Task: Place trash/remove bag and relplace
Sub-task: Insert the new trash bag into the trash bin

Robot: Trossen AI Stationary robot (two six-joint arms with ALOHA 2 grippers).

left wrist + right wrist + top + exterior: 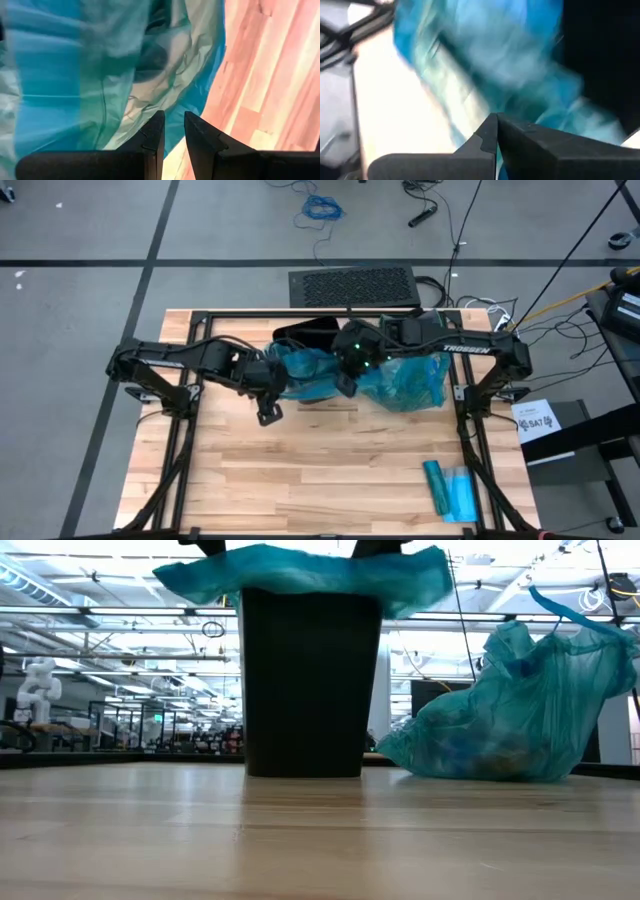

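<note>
From my station I saw the new teal liner [300, 575] draped over the rim of the black bin [310, 690], while the full bag [510, 725] with the trash lay on the table [330, 480] just beside the bin. The left gripper [172, 137] had its fingers a little apart with nothing visible between them, and the right gripper [496, 135] was fully together at the liner's edge. I judged the film light, soft and slippery, so I would pinch a folded edge at the rim.
</note>
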